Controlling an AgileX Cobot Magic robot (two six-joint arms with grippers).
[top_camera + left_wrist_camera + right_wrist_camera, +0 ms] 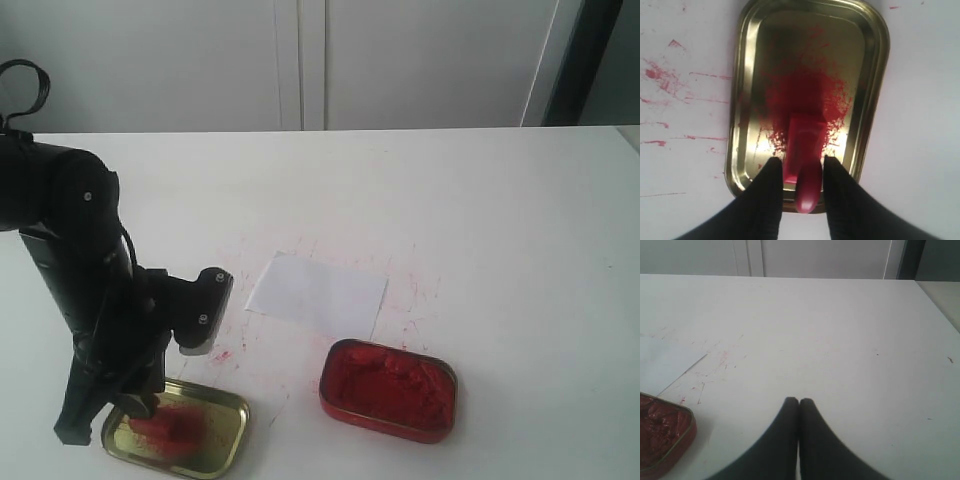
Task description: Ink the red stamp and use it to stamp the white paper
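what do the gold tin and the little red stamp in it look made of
The shallow gold rectangular tin looks like thin glossy metal: its rolled rim and floor reflect light. The small red stamp looks like smooth hard plastic, perhaps resin: its rounded knob has a soft sheen.

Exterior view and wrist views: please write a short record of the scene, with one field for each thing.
red stamp: in the gold tin, over a red smear
left gripper: partly open around the red stamp's knob
right gripper: shut, holding nothing
white paper: flat on the table, no mark visible
red tin: open, red paste inside, near the white paper
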